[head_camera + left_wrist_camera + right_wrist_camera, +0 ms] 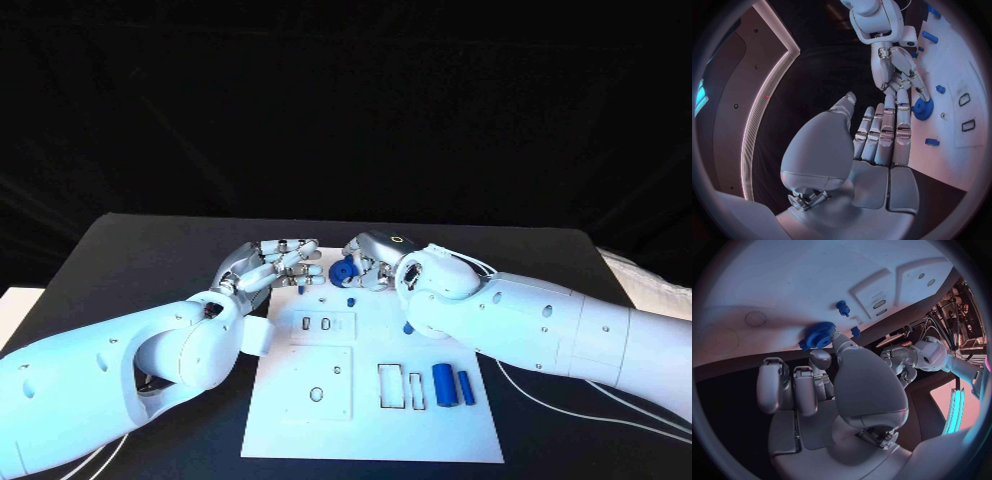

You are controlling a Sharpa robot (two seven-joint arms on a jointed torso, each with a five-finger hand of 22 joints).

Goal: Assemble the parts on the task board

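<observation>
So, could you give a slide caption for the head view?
Both hands meet over a blue gear at the far edge of the white task board.

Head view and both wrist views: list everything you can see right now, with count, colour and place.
Flat white task board: one, white, middle of the black table.
Blue toothed gear: one, blue, far end of the board, at the right hand's fingertips.
Blue cylinders: two, blue, side by side near the board's right edge.
Small blue pieces: at least two, blue, on the board near the gear.
Left hand: silver, fingers apart, beside the gear.
Right hand: silver, touching the gear.
</observation>
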